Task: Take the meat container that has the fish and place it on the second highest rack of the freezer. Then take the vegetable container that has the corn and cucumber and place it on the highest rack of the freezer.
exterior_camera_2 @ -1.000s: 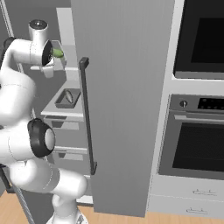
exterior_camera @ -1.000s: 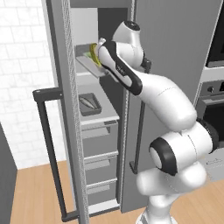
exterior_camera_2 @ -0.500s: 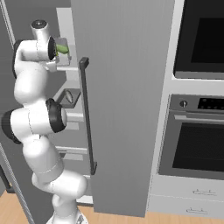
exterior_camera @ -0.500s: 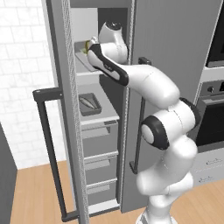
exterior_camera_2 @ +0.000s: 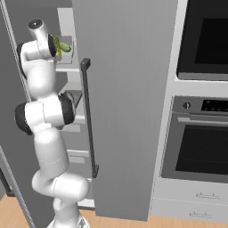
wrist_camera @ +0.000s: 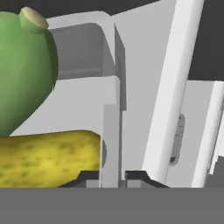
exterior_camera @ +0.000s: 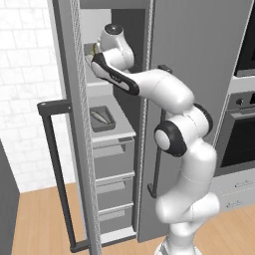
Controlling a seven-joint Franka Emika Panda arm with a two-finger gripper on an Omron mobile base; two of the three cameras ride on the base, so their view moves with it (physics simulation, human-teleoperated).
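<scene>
Illumination is even and diffuse throughout; no single light source can be placed. Both base views are bright, rendered, free of glare, with soft edges from low resolution. In the left base view the freezer (exterior_camera: 112,124) interior darkens toward 3 o'clock, and a faint shadow lies under each shelf. The right base view shows the oven window as flat black, without reflection. The hand view is sharp but very close: the cucumber (wrist_camera: 24,70) shades darker at its 3 o'clock edge. No edge distortion noted.
</scene>
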